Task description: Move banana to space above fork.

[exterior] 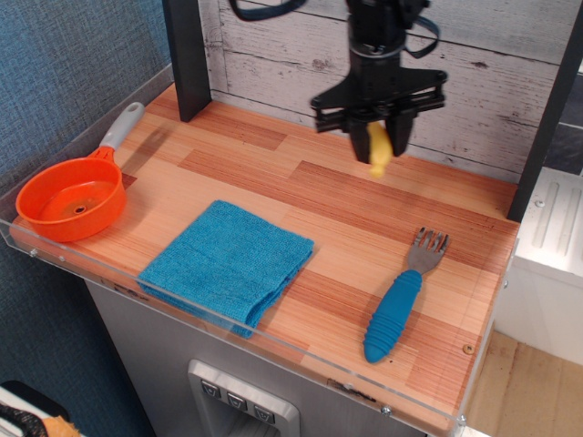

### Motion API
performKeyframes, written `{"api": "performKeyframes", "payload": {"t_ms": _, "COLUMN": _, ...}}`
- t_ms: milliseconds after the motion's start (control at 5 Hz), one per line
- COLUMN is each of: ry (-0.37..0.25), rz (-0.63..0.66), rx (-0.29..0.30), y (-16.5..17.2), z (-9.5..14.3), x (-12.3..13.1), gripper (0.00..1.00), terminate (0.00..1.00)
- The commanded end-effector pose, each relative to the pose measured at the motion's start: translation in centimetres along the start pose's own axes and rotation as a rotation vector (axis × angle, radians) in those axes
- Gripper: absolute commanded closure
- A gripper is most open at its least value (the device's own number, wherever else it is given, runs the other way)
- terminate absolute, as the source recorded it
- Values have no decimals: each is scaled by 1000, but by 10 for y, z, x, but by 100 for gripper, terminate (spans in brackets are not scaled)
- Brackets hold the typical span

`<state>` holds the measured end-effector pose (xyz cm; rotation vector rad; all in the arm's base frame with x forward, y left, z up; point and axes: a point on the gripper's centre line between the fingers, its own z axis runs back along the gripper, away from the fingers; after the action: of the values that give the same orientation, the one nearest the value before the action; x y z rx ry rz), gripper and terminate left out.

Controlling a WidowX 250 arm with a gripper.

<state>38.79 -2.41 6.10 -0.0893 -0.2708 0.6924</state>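
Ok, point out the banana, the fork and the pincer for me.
banana (377, 153), observation view, on its yellow lower half.
fork (393, 315), observation view, on its ribbed blue handle.
pincer (376, 137), observation view, midway between its fingertips.

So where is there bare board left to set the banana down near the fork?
Bare wood runs between the fork's tines and the plank back wall, under the gripper holding the banana. Another free strip lies between the blue cloth and the fork. The left end is more crowded: the orange pan and the cloth.

Yellow banana (377, 150) hangs upright, airborne; blue-handled fork (401, 297) lies flat, tines up-frame
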Motion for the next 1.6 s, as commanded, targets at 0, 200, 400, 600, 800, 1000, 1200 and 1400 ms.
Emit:
{"api": "performKeyframes", "payload": {"t_ms": 0, "ry": -7, "rz": 167, "rx": -14, "y": -24, "z": -5, "x": 5, "gripper": 100, "terminate": 0}}
{"api": "performKeyframes", "payload": {"t_ms": 200, "ry": 30, "rz": 172, "rx": -25, "y": -25, "z": -16, "x": 2, "gripper": 100, "terminate": 0}}
{"api": "performKeyframes", "payload": {"t_ms": 400, "ry": 32, "rz": 149, "rx": -6, "y": -23, "z": -25, "x": 1, "gripper": 100, "terminate": 0}}
{"api": "performKeyframes", "payload": {"t_ms": 600, "ry": 59, "rz": 134, "rx": -3, "y": -24, "z": -29, "x": 2, "gripper": 100, "terminate": 0}}
{"api": "performKeyframes", "payload": {"t_ms": 800, "ry": 68, "rz": 119, "rx": 9, "y": -23, "z": -31, "x": 0, "gripper": 100, "terminate": 0}}
{"api": "performKeyframes", "payload": {"t_ms": 1000, "ry": 100, "rz": 32, "rx": 24, "y": -24, "z": -28, "x": 2, "gripper": 0, "terminate": 0}}
{"api": "performKeyframes", "payload": {"t_ms": 1200, "ry": 70, "rz": -66, "rx": -11, "y": -24, "z": -18, "x": 8, "gripper": 0, "terminate": 0}}
{"api": "performKeyframes", "payload": {"t_ms": 1400, "ry": 10, "rz": -147, "rx": -16, "y": -28, "z": -3, "x": 16, "gripper": 0, "terminate": 0}}
